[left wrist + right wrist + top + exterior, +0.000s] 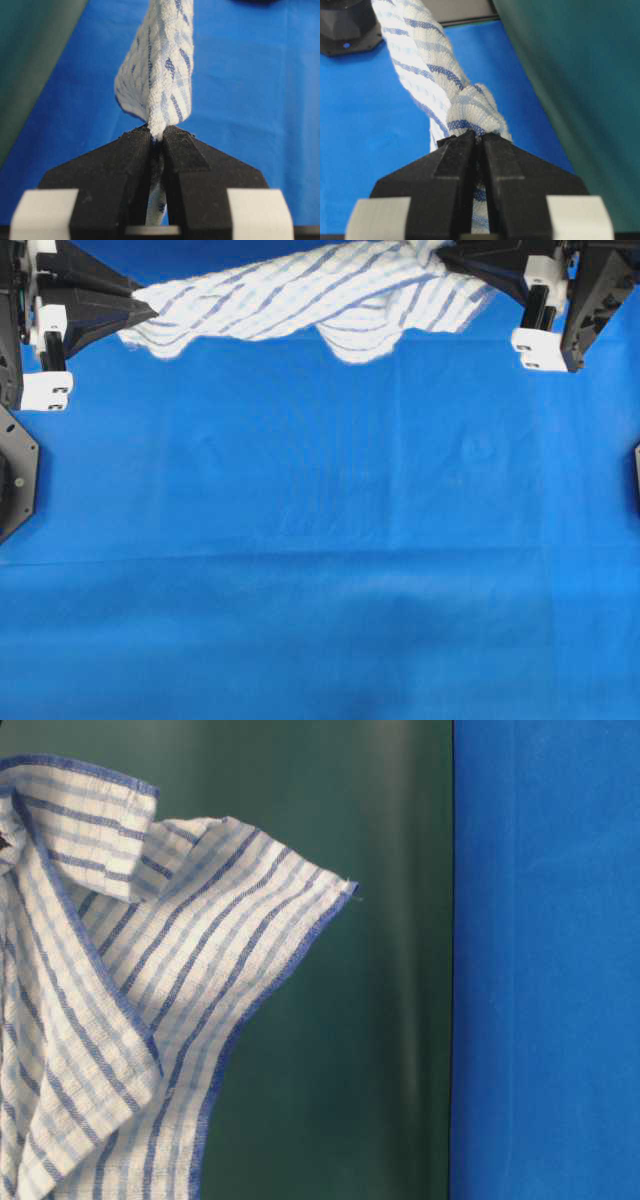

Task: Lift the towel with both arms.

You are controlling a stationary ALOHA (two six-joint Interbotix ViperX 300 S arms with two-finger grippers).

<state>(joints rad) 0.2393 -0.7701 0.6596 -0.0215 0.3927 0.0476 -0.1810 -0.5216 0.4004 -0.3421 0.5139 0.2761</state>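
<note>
White cloth with blue and grey checks, the towel (pixel 300 295) hangs stretched between the two arms along the far edge of the blue table cloth (pixel 320 540), in the overhead view. Its lower hem sags in soft scallops toward the cloth below. The left gripper (pixel 150 312) is clenched on the towel's left end; from the left wrist view its black fingers (pixel 125 160) pinch a narrow fold, and the fabric rises away from the tips as a twisted band. The right gripper (pixel 445 255) grasps the towel's right end near the far right corner; in the right wrist view a bunched knot of fabric (pixel 472 112) sits just beyond its pressed-together jaws. At table level the towel drapes in loose folds against a dark green backdrop (pixel 380 970).
</note>
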